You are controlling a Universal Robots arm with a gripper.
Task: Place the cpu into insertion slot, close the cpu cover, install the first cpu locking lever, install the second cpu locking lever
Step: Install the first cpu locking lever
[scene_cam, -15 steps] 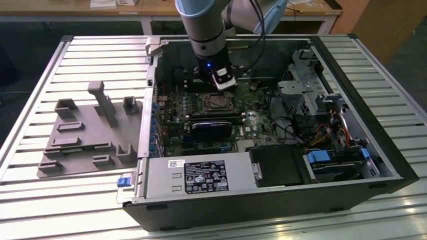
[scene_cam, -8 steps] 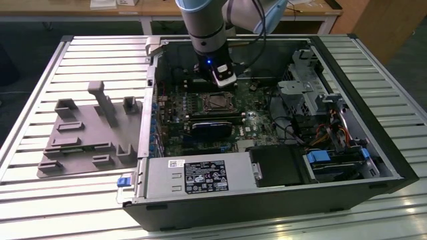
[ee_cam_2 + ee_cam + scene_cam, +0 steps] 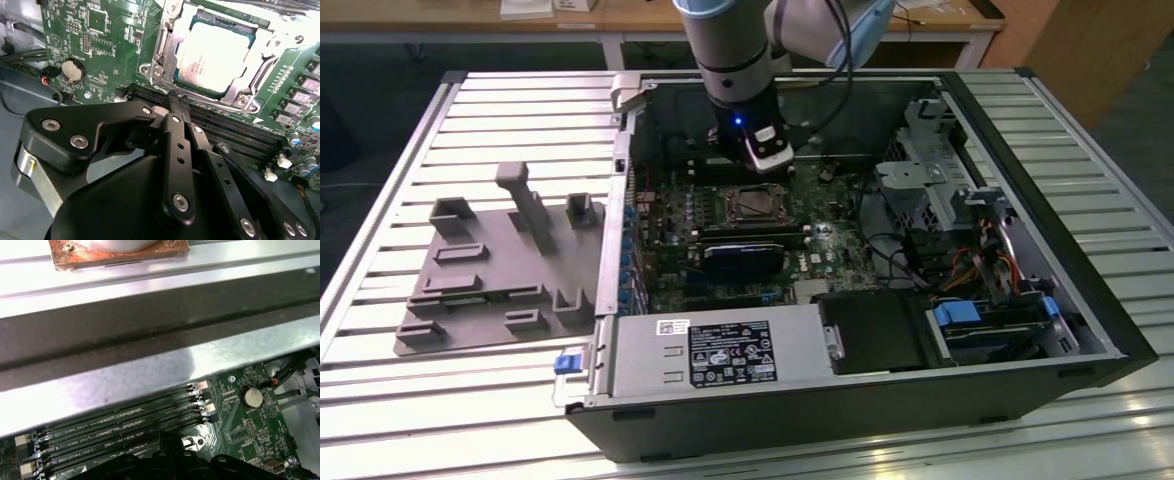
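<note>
The cpu (image 3: pixel 215 56), silver-topped, lies flat in the insertion slot (image 3: pixel 750 205) in the middle of the motherboard. A silver frame, the cpu cover (image 3: pixel 166 37), lies around the chip; I cannot tell how its levers stand. In the second wrist view my gripper (image 3: pixel 172 97) is shut, its black fingers (image 3: pixel 176 150) meeting at one tip with nothing between them. That tip hovers over the memory slots (image 3: pixel 235 130), just off the socket's nearest corner. In the exterior view my gripper (image 3: pixel 770 160) hangs inside the open case, just behind the socket.
The case walls (image 3: pixel 620 200) ring the board. A black card (image 3: pixel 740 258) lies in front of the socket, with the power supply (image 3: pixel 720 350) and drive bays (image 3: pixel 974 315) nearer the front. A grey fixture plate (image 3: pixel 494 265) sits at the exterior view's left. A coin battery (image 3: pixel 251 397) is beside the memory slots.
</note>
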